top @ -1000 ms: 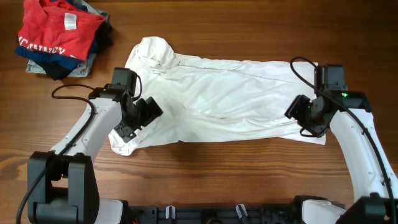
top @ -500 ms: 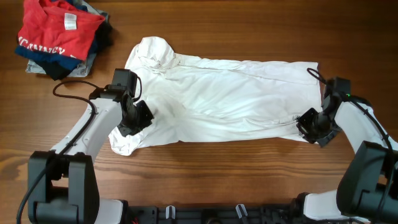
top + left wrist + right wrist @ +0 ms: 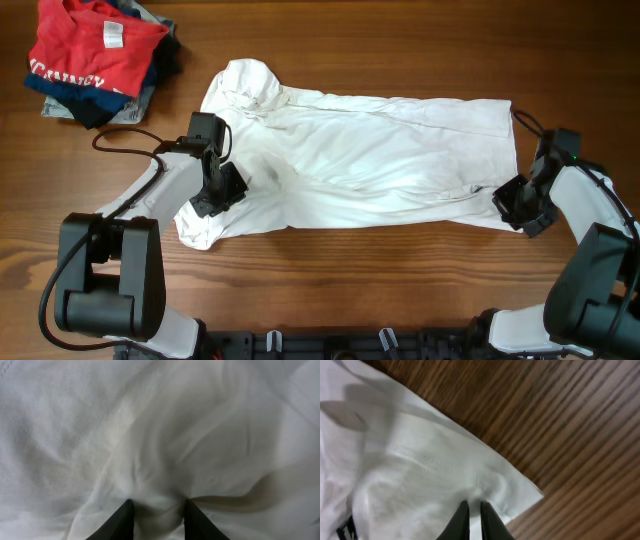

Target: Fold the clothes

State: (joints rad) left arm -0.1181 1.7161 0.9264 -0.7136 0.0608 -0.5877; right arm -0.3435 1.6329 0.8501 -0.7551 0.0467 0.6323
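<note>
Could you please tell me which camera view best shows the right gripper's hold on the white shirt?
The right wrist view: the right gripper is closed on the white shirt near its corner. Overhead, the arm hides the pinch; the left wrist view shows only other fabric.

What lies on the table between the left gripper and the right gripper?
The white shirt: its wrinkled body spans the whole stretch from the left gripper to the right gripper, the left still closing over its fabric, the right pinching it. The overhead view shows it.
</note>
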